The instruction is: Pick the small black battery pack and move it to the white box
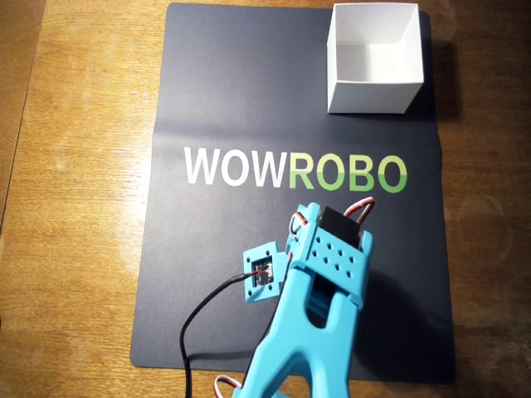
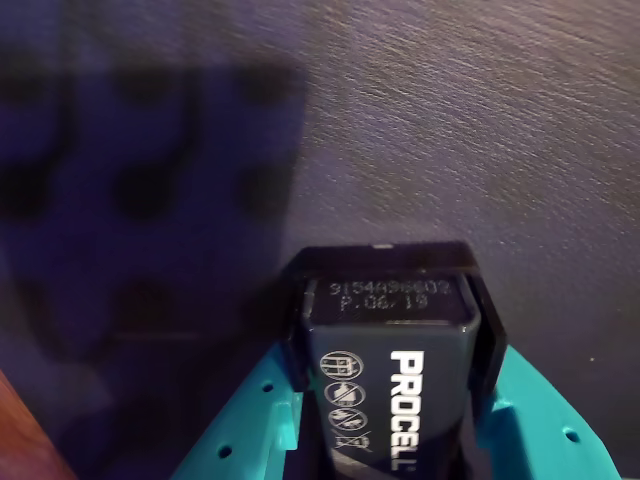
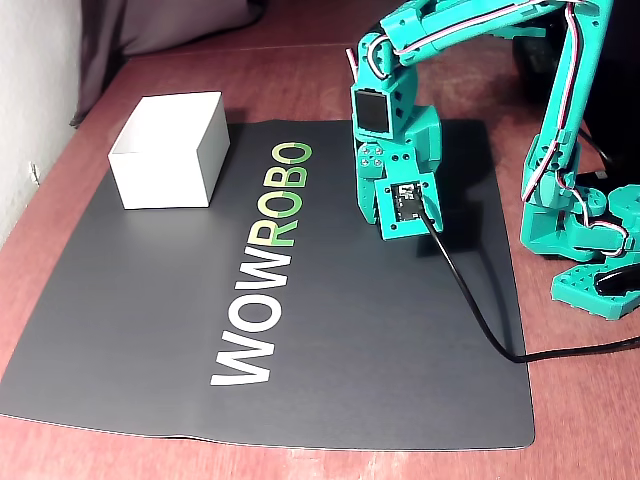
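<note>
Only the wrist view shows the small black battery pack (image 2: 400, 390), white PROCELL lettering up, pinched between the turquoise plastic fingers (image 2: 250, 425) of the gripper (image 2: 395, 440) over the grainy dark mat (image 2: 480, 130). Overhead, the arm hides it, while the white box (image 1: 373, 58), thin-walled and lidless, sits well apart beyond the gripper past the WOWROBO lettering (image 1: 294, 170).
</note>
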